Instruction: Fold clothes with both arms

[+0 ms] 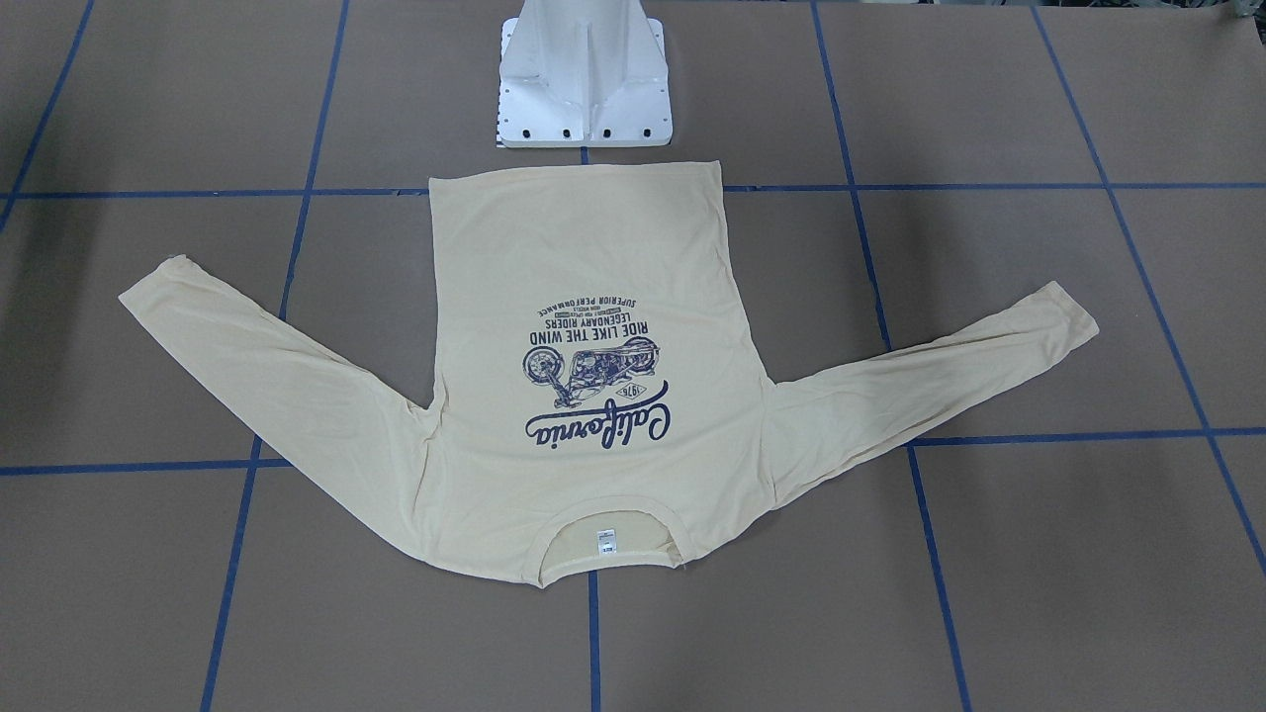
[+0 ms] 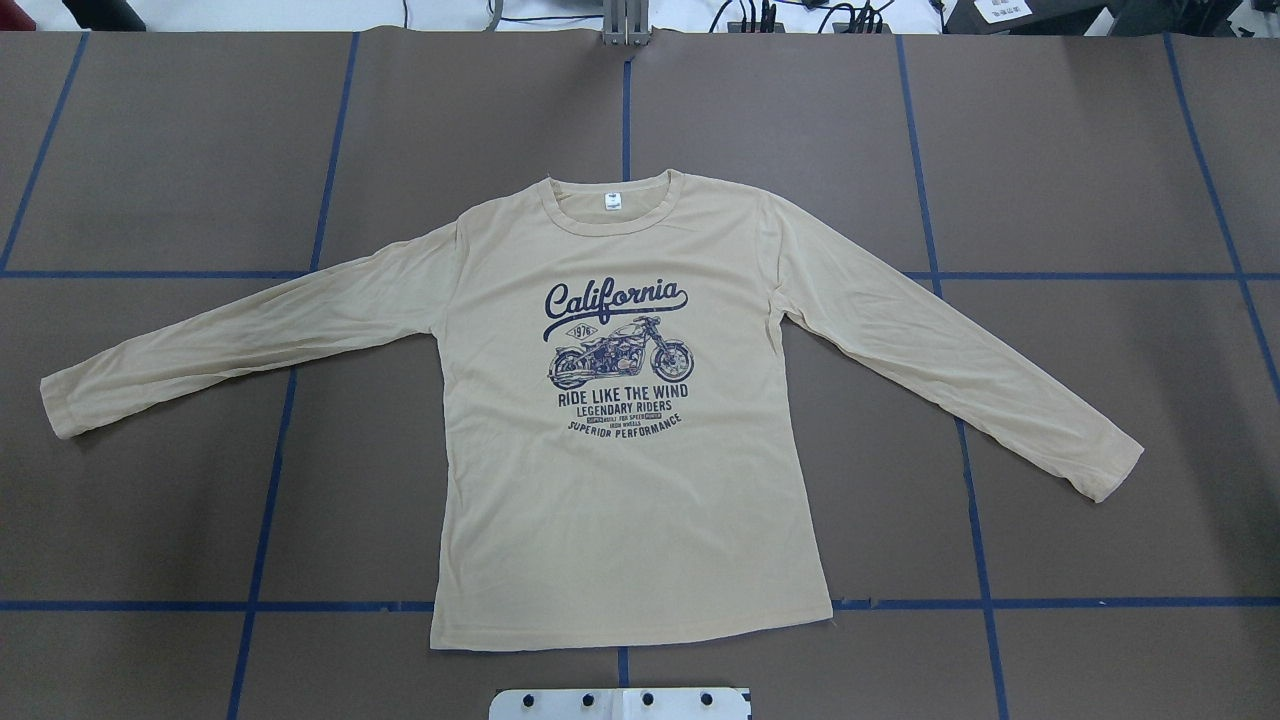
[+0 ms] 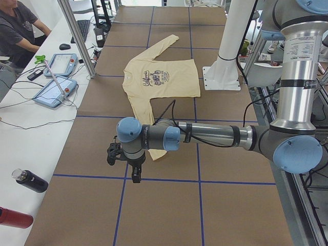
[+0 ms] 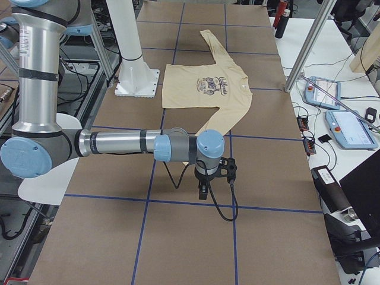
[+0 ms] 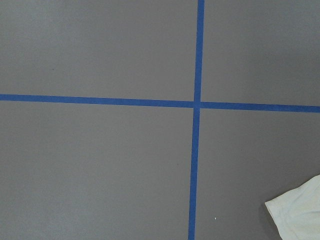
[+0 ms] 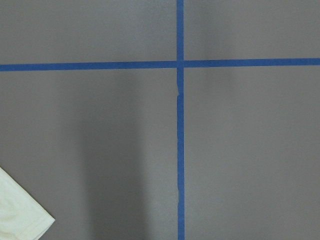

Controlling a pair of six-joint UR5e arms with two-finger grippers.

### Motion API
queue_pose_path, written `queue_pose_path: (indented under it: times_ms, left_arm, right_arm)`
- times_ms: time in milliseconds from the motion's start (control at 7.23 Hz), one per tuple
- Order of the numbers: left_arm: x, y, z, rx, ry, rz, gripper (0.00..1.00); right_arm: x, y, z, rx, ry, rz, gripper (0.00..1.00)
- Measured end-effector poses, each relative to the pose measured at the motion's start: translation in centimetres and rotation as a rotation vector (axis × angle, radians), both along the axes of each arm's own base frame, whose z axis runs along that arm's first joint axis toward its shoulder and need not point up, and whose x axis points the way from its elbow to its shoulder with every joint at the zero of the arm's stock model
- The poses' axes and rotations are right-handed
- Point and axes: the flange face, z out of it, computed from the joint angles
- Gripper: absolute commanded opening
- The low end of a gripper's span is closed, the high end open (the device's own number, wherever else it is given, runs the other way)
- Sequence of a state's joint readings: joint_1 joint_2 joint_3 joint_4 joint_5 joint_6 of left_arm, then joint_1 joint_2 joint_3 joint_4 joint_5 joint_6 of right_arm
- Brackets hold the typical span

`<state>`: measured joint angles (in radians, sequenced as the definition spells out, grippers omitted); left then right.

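Folding has not begun: the long-sleeved shirt (image 2: 630,520) lies flat and print-up at mid-table (image 2: 150,150), hem near the white pedestal base (image 2: 620,703), sleeves (image 2: 250,330) spread left and right. The left end effector (image 3: 134,176) and right end effector (image 4: 203,191) hang beyond the cuffs (image 5: 300,210); spread or pressed together, I cannot tell. Next, likely, each must reach in and pinch a sleeve. The print reads "California", "1976", "RIDE LIKE THE WIND", "LEGENDARY RIDERS", "SUPERIOR PERFORMANCE"; the neck label (image 2: 611,203) is unreadable

The shirt (image 2: 620,540) carried a chest print (image 2: 620,355) reading "California", "1976", "RIDE LIKE THE WIND", "LEGENDARY RIDERS", "SUPERIOR PERFORMANCE". Its neck label (image 2: 611,203) was too small to read.
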<state>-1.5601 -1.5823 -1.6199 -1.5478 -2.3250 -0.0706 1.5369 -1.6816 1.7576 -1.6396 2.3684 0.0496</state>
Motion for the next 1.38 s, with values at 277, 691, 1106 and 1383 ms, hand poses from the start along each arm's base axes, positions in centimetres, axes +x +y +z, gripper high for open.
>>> queue_pose_path:
  times_ms: [277, 691, 1106, 1383]
  left_arm:
    - [0.0, 0.0, -0.1, 0.002, 0.0, 0.0, 1.0]
    - [0.0, -0.2, -1.8, 0.037, 0.004, 0.0, 1.0]
    - [0.4, -1.1, -11.1, 0.23, 0.016, 0.007, 1.0]
    - [0.7, -2.0, -16.4, 0.335, 0.023, 0.013, 1.0]
  right_arm:
    - [0.0, 0.0, -0.2, 0.002, -0.006, 0.0, 1.0]
    - [-0.1, -0.5, -1.1, 0.025, -0.008, 0.002, 1.0]
    - [-1.7, -1.8, -3.3, 0.095, -0.065, -0.018, 1.0]
    - [-5.3, -2.3, -4.5, 0.195, -0.116, -0.095, 1.0]
